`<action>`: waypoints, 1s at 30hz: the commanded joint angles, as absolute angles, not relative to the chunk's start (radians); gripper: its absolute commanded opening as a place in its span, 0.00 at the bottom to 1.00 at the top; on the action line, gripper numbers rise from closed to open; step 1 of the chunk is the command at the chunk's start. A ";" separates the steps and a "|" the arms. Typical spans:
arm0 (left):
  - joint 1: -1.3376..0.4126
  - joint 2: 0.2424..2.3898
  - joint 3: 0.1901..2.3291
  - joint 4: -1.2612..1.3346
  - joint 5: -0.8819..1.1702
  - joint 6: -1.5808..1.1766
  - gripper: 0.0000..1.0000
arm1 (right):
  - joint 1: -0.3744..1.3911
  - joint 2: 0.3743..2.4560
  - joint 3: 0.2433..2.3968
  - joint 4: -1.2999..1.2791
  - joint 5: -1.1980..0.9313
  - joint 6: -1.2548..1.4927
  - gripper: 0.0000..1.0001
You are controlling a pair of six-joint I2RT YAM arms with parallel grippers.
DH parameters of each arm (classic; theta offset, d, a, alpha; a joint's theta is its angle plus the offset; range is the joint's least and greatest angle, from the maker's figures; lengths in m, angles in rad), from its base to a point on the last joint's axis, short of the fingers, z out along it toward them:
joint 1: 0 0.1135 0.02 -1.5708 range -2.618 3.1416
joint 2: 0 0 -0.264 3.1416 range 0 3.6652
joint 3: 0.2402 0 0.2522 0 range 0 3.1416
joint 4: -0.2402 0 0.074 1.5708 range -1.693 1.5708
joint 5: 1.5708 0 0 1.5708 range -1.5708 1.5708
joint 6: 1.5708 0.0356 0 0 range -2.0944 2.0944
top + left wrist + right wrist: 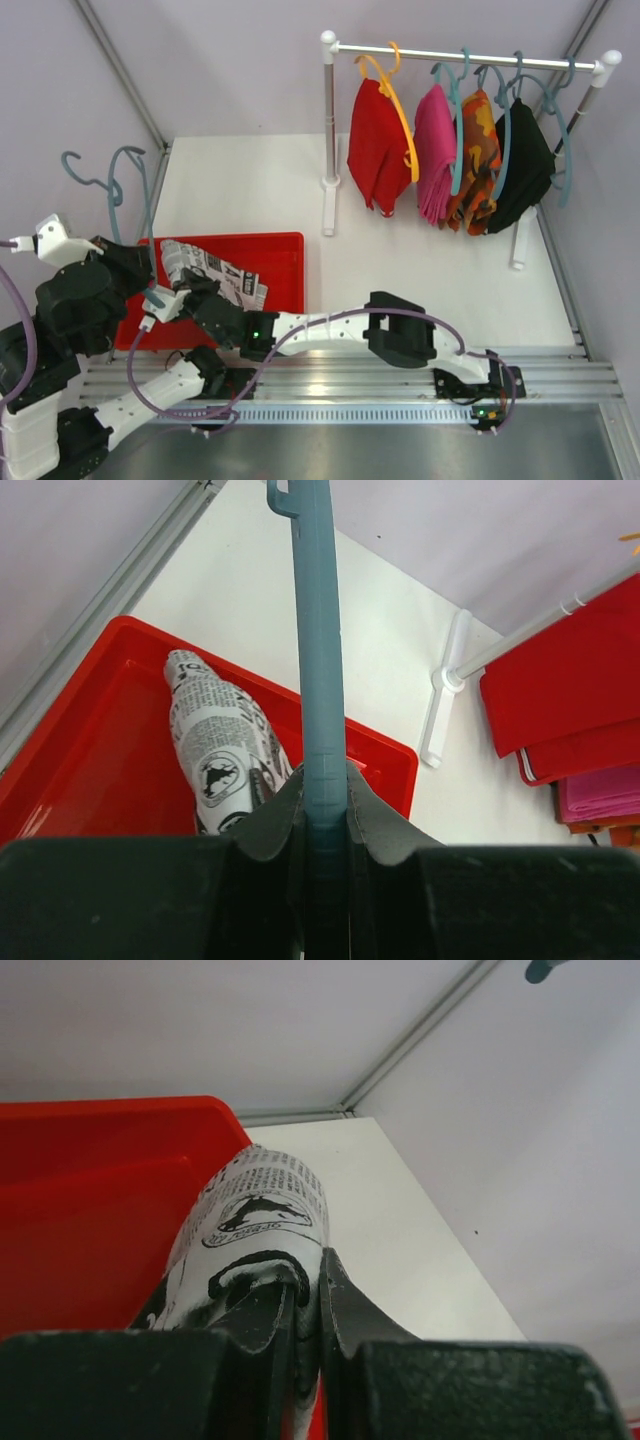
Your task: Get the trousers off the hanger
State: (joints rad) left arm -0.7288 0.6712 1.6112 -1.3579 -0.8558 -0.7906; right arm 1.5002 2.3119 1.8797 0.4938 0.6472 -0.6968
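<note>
The black-and-white patterned trousers (218, 270) hang from my right gripper over the red bin (285, 243), off their hanger. My right gripper (186, 288) is shut on one end of them; the right wrist view shows the cloth (262, 1210) pinched between my jaws (308, 1282). My left gripper (133, 257) is shut on the bare teal hanger (128, 180), which stands upright at the left; the left wrist view shows its bar (321, 670) clamped in my jaws (325, 792). Red (378, 150), magenta pink (435, 152), orange camouflage (480, 160) and black (522, 165) trousers hang on hangers on the rack.
The white clothes rack (328, 140) with its rail (460, 55) stands at the back right. The red bin's wall (80, 730) sits at the left near the enclosure wall. The right arm stretches across the table's near edge.
</note>
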 commanded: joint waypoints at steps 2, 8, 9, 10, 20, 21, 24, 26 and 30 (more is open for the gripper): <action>-0.739 0.693 1.649 -1.465 -0.884 -0.815 0.00 | 1.534 2.353 2.020 0.462 0.643 -0.644 0.05; -0.758 0.689 1.644 -1.463 -0.893 -0.816 0.00 | 1.534 2.254 2.011 0.227 0.431 -0.438 1.00; -0.761 0.692 1.646 -1.463 -0.896 -0.816 0.00 | 1.532 2.235 2.005 0.180 0.399 -0.355 1.00; -0.764 0.695 1.647 -1.465 -0.897 -0.818 0.00 | 1.532 2.215 2.000 0.155 0.346 -0.318 1.00; -0.834 0.681 1.681 -1.508 -0.948 -0.910 0.00 | 1.499 2.020 1.775 0.061 0.261 -0.011 1.00; -0.842 0.673 1.686 -1.508 -0.959 -0.916 0.00 | 1.490 2.022 1.767 0.051 0.264 0.059 0.99; -0.867 0.676 1.686 -1.508 -0.976 -0.934 0.00 | 1.456 2.049 1.782 0.003 0.238 0.176 0.96; -0.885 0.687 1.677 -1.506 -0.980 -0.942 0.00 | 1.431 2.081 1.815 -0.029 0.207 0.236 0.91; -0.923 0.706 1.664 -1.506 -0.996 -0.968 0.00 | 1.408 2.150 1.836 0.061 0.121 0.382 0.82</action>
State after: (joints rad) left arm -0.8974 0.6834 1.6672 -1.3426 -0.9951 -0.9443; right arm 1.4567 2.0922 1.7832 0.0002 0.1730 0.1802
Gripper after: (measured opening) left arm 0.186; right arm 0.844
